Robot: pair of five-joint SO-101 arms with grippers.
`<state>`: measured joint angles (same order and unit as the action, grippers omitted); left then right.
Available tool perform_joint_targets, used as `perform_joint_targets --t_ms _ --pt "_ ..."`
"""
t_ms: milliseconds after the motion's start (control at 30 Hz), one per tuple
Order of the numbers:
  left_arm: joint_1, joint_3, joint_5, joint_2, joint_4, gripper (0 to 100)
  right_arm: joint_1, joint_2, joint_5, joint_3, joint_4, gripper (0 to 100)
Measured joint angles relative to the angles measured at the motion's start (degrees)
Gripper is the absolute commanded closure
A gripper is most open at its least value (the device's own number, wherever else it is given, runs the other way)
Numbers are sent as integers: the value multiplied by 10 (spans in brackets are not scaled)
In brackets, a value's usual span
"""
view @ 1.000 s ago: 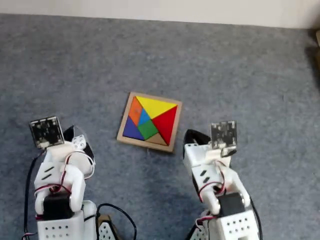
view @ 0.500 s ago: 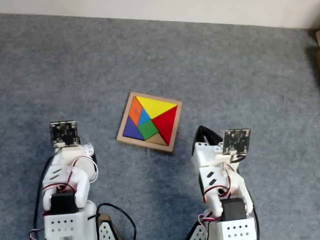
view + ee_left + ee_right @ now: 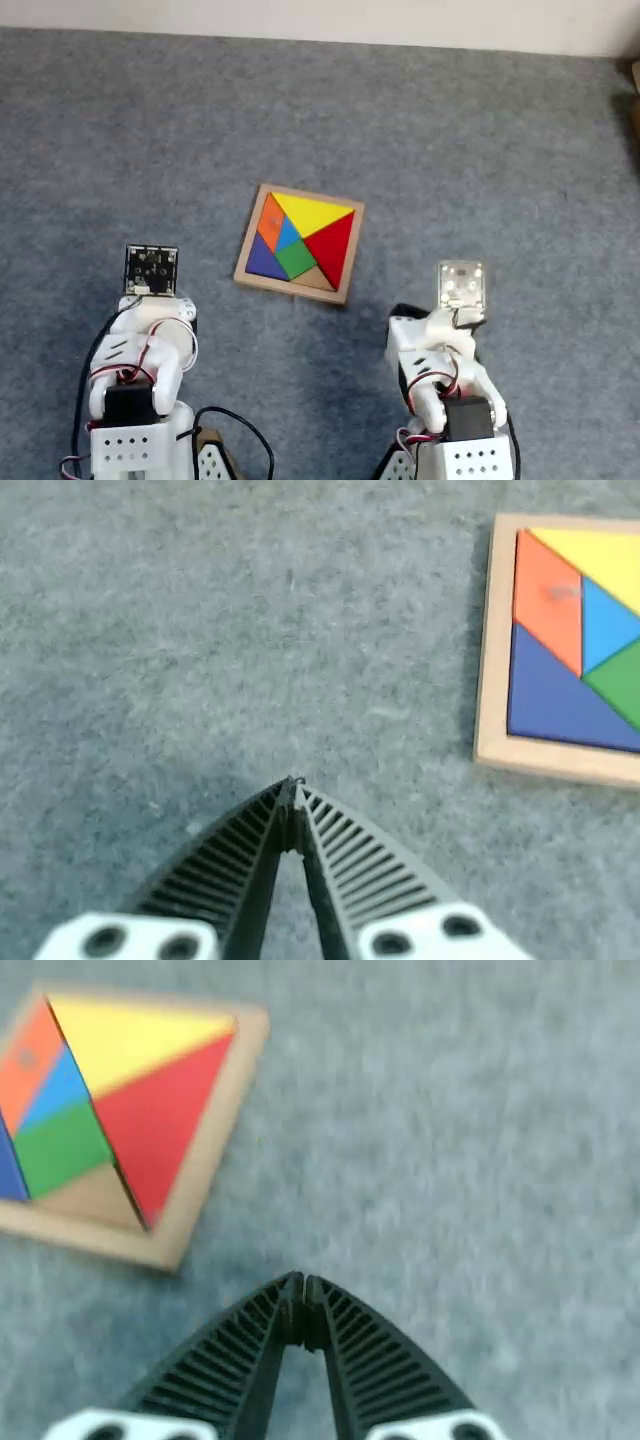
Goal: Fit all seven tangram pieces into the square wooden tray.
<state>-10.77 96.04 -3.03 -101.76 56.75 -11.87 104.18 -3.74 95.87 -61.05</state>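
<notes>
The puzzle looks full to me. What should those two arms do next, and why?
Probably just rest where they are. The square wooden tray looks filled with seven coloured pieces, and the left gripper and right gripper are shut, empty, over grey carpet beside it.

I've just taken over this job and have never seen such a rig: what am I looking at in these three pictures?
Two small robot arms sit side by side on a grey surface. The high view looks down on both: the left arm, the right arm, and ahead of them the tray with coloured pieces fitted inside. The other two pictures come from a camera on each wrist, looking along that arm's gripper: the left gripper and the right gripper. Both are shut and hold nothing.
</notes>
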Motion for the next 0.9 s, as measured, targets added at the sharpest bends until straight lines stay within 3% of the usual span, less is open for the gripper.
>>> perform_joint_targets --t_ms 400,900 --pt "0 0 0 0 129 995 0 0 0 0 -66 974" --pt "0 0 -1 0 138 995 0 0 0 0 -101 974"
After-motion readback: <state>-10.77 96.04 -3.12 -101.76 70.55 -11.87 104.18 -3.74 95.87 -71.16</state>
